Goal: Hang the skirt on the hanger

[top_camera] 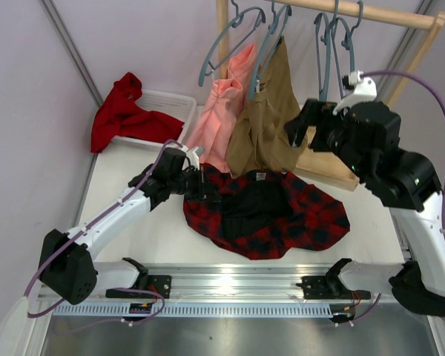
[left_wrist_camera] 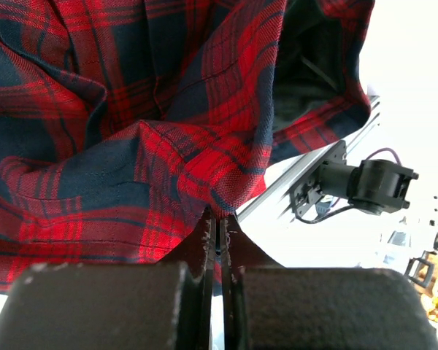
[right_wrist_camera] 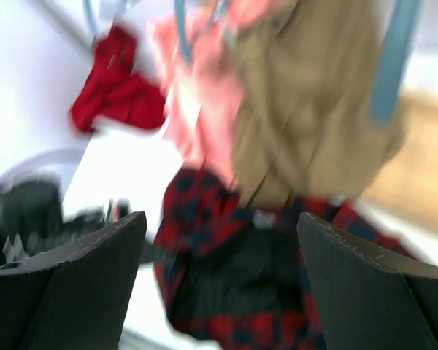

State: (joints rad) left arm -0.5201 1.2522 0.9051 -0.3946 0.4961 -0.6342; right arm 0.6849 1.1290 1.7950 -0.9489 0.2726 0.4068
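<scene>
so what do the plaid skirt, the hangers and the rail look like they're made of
Skirt: woven cloth, matte. The weave threads and soft folds show up close.
Hangers: probably plastic. They are thin, smooth and evenly blue-grey.
Rail: looks like pale, unpainted wood, a round pole, though any grain is too small to see.

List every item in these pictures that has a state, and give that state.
skirt: crumpled on the table, lining showing, not on a hanger.
left gripper: shut on the skirt's edge.
right gripper: open, empty, raised near the rail.
tan garment: hanging from the rail.
pink garment: hanging beside it.
red cloth: draped over the basket.
spare hangers: on the rail, empty.
</scene>
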